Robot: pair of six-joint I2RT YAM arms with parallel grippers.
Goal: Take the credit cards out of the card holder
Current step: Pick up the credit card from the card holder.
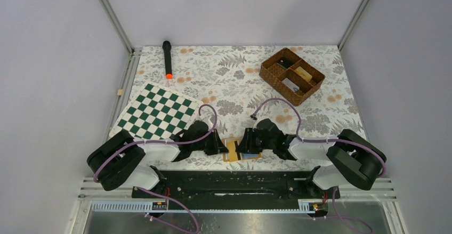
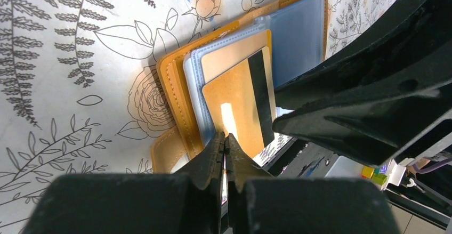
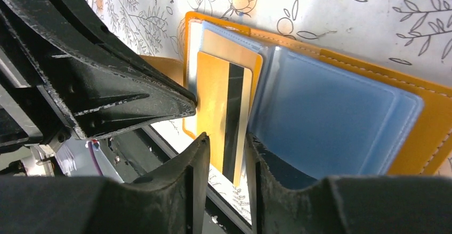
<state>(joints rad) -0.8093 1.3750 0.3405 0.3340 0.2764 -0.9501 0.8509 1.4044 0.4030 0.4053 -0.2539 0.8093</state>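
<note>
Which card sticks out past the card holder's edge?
The tan card with the black stripe: it overhangs the edge of the card holder, while the blue card and the paler card lie inside clear sleeves.

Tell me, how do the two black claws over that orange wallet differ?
The left gripper has its jaws pressed shut, while the right gripper has its jaws apart. The left gripper holds the edge of the beige striped card. The right gripper has that card's free end between its fingers, though a firm grip cannot be told. Both are black and low over the open card holder.
</note>
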